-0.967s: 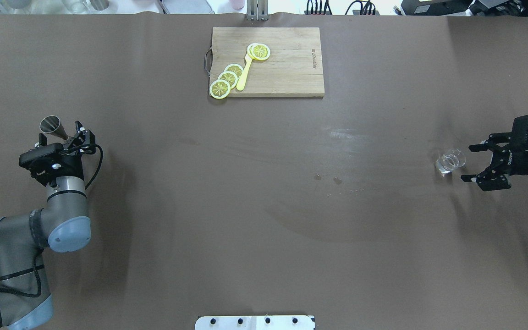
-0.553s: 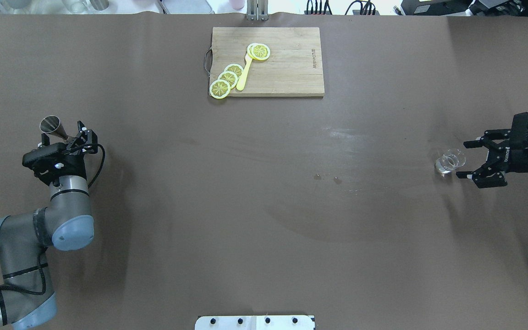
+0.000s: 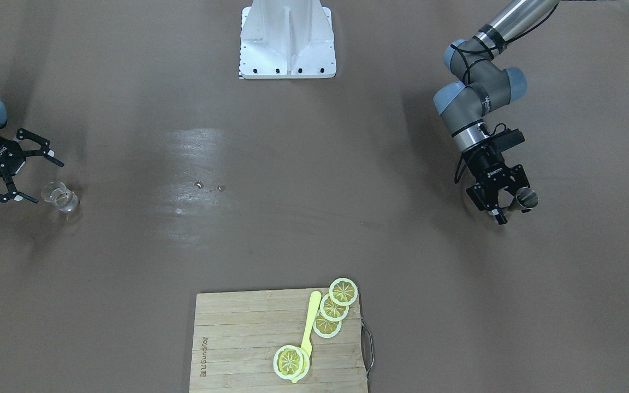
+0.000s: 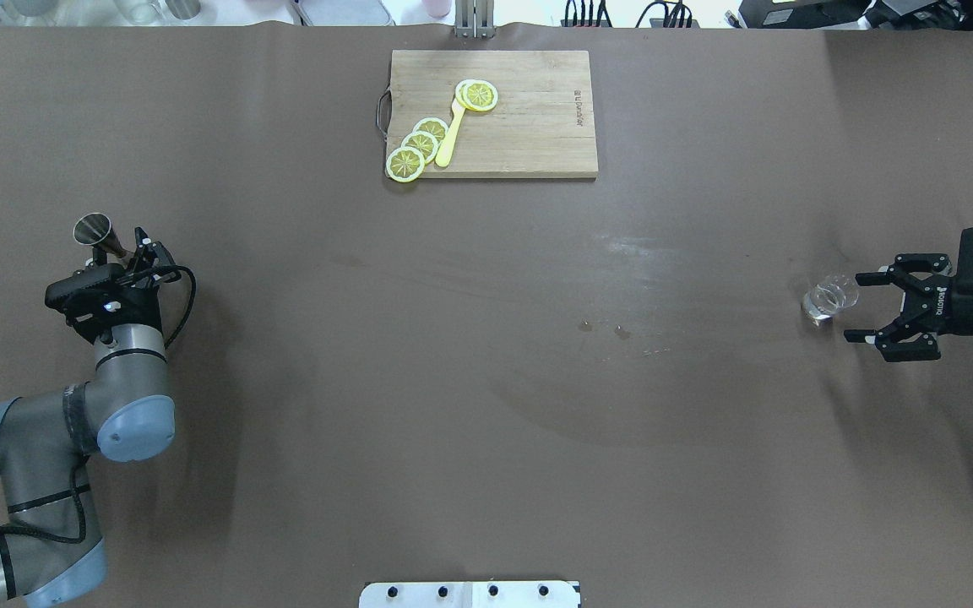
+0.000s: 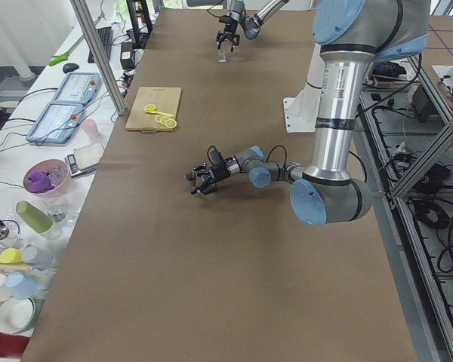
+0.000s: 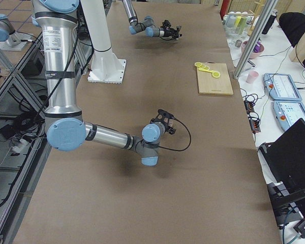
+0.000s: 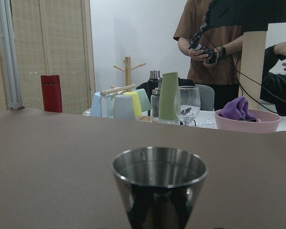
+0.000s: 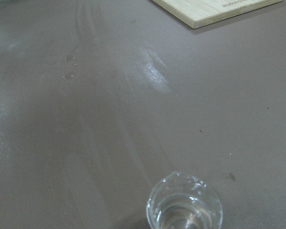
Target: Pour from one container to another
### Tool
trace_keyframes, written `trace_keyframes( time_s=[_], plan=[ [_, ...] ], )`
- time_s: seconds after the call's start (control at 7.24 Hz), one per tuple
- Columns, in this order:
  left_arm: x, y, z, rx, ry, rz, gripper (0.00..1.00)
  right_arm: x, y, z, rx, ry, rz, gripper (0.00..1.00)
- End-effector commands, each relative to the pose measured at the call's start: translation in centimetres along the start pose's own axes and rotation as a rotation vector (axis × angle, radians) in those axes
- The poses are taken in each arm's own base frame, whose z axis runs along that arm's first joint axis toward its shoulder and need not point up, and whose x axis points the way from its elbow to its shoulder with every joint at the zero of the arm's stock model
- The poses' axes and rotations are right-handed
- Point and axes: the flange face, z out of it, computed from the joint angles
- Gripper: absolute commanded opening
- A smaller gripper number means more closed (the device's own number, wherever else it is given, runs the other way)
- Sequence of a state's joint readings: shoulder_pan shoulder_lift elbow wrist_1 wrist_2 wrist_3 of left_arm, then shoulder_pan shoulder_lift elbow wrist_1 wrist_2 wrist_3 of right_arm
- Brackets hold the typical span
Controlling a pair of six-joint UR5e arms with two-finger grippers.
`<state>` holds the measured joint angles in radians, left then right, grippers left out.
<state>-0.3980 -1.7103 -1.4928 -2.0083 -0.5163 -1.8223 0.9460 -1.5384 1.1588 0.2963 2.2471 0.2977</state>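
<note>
Evidently both vessels stand upright so that nothing spills before a grasp is made. The jigger stands mouth-up at the robot's left end of the counter. The glass, with clear liquid in its bottom and a small pouring lip, stands at the right end. They are well apart, so by my reading one must be carried across to the other before any pouring can start.

Each arm lies low and comes at its vessel from the side. That suits a pour, I judge, since a grip around the wall lets the wrist roll tip the vessel.

The left gripper has its jaws still fairly wide, starting to close, on either side of the jigger's waist. The wrist view shows the steel cup dead centre and close, but neither finger. Whether the pads press the metal or only flank it, I cannot tell.

The right gripper has its jaws spread wide and holds nothing. The glass stands just ahead of the fingertips, near them but not between them and not touching.

A few droplets lie mid-counter, well clear of both arms. The board of lemon slices sits at the far edge.
</note>
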Motion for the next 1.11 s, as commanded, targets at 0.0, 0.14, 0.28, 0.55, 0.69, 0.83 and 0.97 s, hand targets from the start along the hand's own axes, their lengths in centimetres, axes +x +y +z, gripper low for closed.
trace_keyframes(
  time_s=[0.0, 0.14, 0.28, 0.55, 0.69, 0.83, 0.97],
  plan=[
    [0.1, 0.1, -0.2, -0.018, 0.000, -0.004, 0.37, 0.3, -0.7, 1.1, 0.023, 0.012, 0.000, 1.00],
    [0.1, 0.1, -0.2, -0.016, 0.001, -0.005, 0.36, 0.5, -0.7, 1.5, 0.029, 0.031, -0.002, 1.00],
    [0.2, -0.1, -0.3, -0.014, 0.003, -0.008, 0.36, 0.3, 0.5, 1.7, 0.039, 0.041, -0.008, 1.00],
    [0.5, -0.4, -0.6, -0.009, 0.013, -0.016, 0.36, 0.4, 0.8, 3.2, 0.051, 0.042, -0.015, 1.00],
    [0.5, -0.5, -0.5, -0.007, 0.014, -0.016, 0.29, 0.4, 0.5, 3.5, 0.056, 0.040, -0.001, 1.00],
    [0.8, -1.0, -0.7, -0.008, 0.017, -0.019, 0.21, 0.3, 0.6, 3.6, 0.055, 0.037, 0.011, 1.00],
    [1.5, -2.1, -1.4, -0.010, 0.027, -0.035, 0.12, 0.2, 0.8, 3.7, 0.051, 0.035, 0.015, 0.99]
  ],
)
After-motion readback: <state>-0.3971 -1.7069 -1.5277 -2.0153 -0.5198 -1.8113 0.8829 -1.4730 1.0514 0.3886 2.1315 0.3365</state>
